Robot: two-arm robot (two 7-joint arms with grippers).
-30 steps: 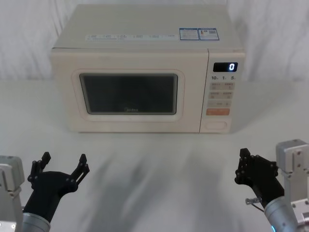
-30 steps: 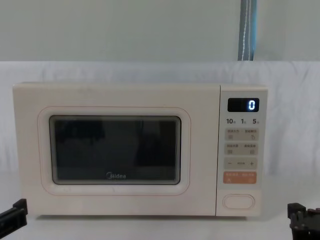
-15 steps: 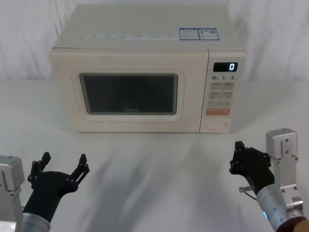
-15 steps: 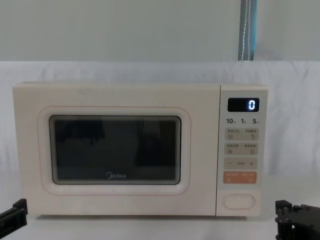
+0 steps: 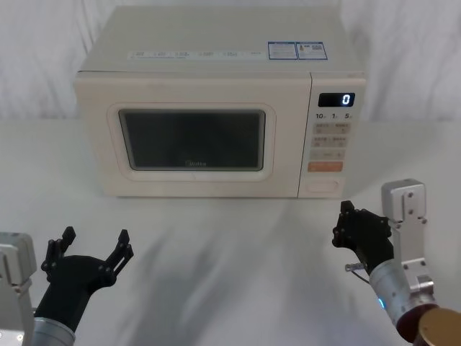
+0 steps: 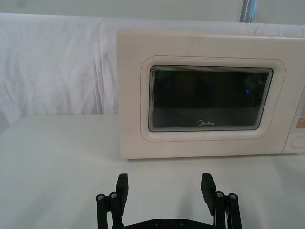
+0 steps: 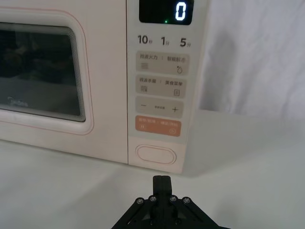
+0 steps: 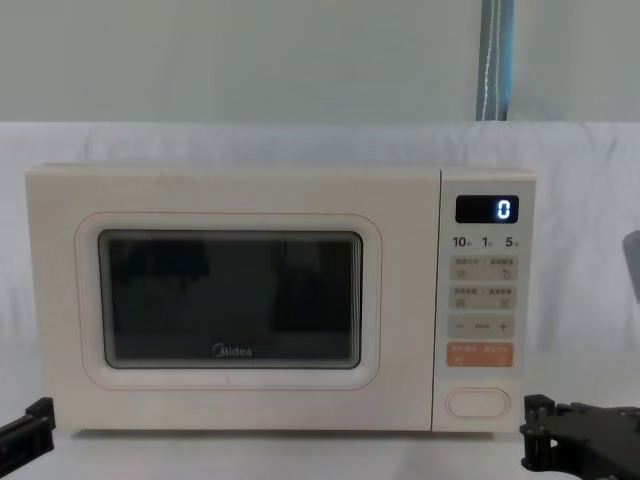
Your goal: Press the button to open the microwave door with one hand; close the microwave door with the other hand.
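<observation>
The cream-white boxy microwave (image 5: pixel 220 104) stands at the back of the white cloth-covered table (image 5: pixel 230 274), its wide cream door with the dark glass window (image 5: pixel 191 139) shut flush against the body; the black digital display (image 5: pixel 336 99) reads 0. The large cream oval push button (image 7: pixel 156 154) sits at the foot of the narrow key panel, just under the orange rectangular key (image 7: pixel 158 126); nothing touches it yet. The right gripper (image 5: pixel 348 223), black on a silver-grey wrist, hovers low over the table in front of that panel, near the button but apart from it; its fingers are pressed together into a single tip, holding nothing. The left gripper (image 5: pixel 94 249) waits near the table's front edge, well apart from the door, fingers spread wide and empty. The step in hand looks like the approach to the press; the next move likely calls for the closed tip to rise slightly and push straight onto the oval, staying clear of the orange key above.
</observation>
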